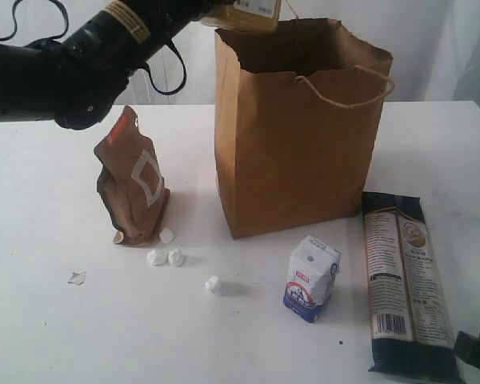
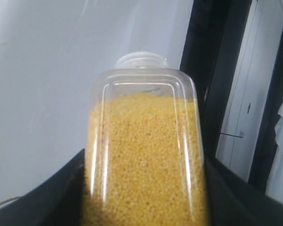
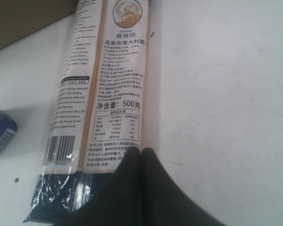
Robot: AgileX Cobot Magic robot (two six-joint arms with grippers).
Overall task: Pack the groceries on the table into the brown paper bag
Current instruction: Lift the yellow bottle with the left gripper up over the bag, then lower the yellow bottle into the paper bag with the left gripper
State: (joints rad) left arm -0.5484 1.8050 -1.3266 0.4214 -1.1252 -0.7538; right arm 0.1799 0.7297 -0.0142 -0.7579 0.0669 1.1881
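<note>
The yellow white-capped bottle (image 1: 246, 13) hangs at the top edge of the exterior view, just above the open mouth of the brown paper bag (image 1: 300, 136). My left gripper (image 2: 146, 197) holds this grain-filled bottle (image 2: 144, 150), a black finger on each side. On the table (image 1: 48, 336) stand the brown foil pouch (image 1: 132, 184) left of the bag and the small white-blue carton (image 1: 312, 278) in front of it. The long dark noodle packet (image 1: 404, 284) lies flat at the right. My right gripper (image 3: 140, 153) is shut and empty, tips over the near end of the noodle packet (image 3: 104, 84).
My left arm (image 1: 88, 48) stretches from the left across the back toward the bag. Small white scraps (image 1: 166, 257) lie in front of the pouch, one more (image 1: 214, 284) nearer the carton (image 3: 0, 132). The bag's lower corner (image 3: 28, 19) shows beyond the packet.
</note>
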